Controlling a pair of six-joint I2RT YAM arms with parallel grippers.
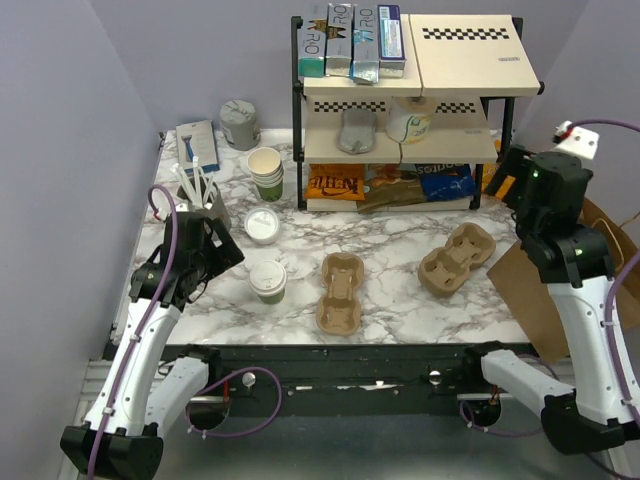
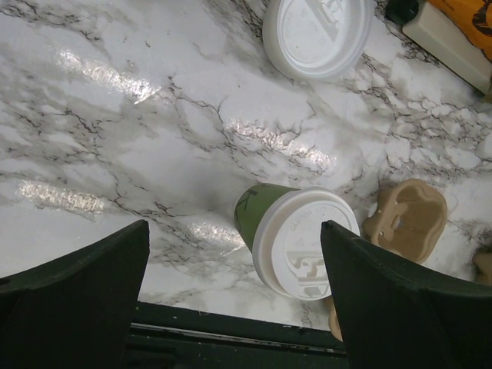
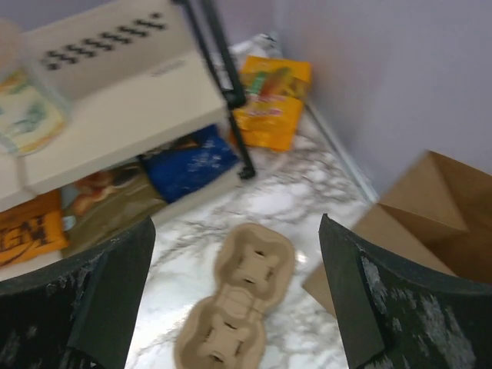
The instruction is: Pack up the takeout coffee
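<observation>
Standing near the table [image 1: 430,322] edge — takeout coffee [image 1: 268,280], left tool [image 2: 234,229] agape

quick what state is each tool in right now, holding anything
left tool: open, holding nothing
right tool: open, holding nothing

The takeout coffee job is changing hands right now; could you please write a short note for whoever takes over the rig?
Left end effector: open, empty, poised beside the takeout coffee, not touching it.
Right end effector: open, empty, above the right-hand pulp carrier, near the brown paper bag.
Coffee: lidded, upright on the marble table, just left of the nearer pulp carrier. Both carriers are empty.
Done: the lid is on the cup.
Left: grasp the cup, seat it in a carrier, then probably bag it.
</observation>
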